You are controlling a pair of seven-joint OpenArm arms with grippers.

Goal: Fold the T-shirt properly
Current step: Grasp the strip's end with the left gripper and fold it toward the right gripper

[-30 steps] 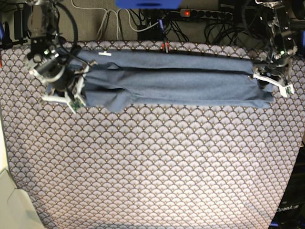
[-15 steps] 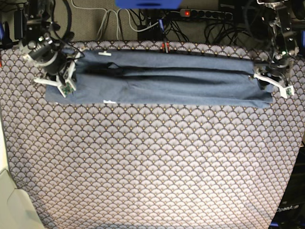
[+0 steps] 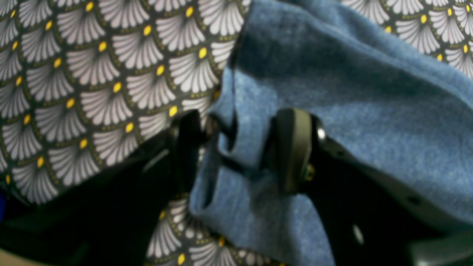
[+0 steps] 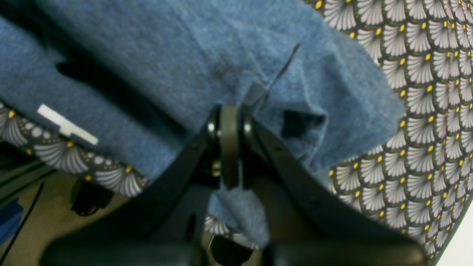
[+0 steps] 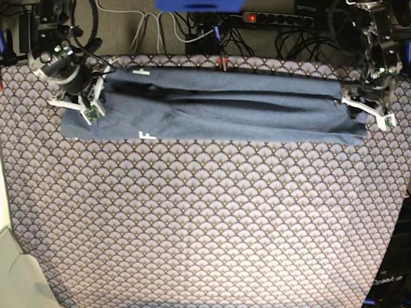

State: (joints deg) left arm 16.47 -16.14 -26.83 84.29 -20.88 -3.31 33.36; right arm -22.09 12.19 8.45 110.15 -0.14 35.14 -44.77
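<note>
one arm (image 5: 58, 48) moved, one t-shirt (image 5: 257, 119)

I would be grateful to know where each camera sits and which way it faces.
Base view: high up, looking down at the blue T-shirt on the patterned tablecloth; both arms show at the upper corners.
Left wrist view: on the left arm, facing the shirt's end between open gripper fingers.
Right wrist view: on the right arm, facing the other end, past shut gripper fingers.
Shared by base and right wrist: white print on the shirt.
</note>
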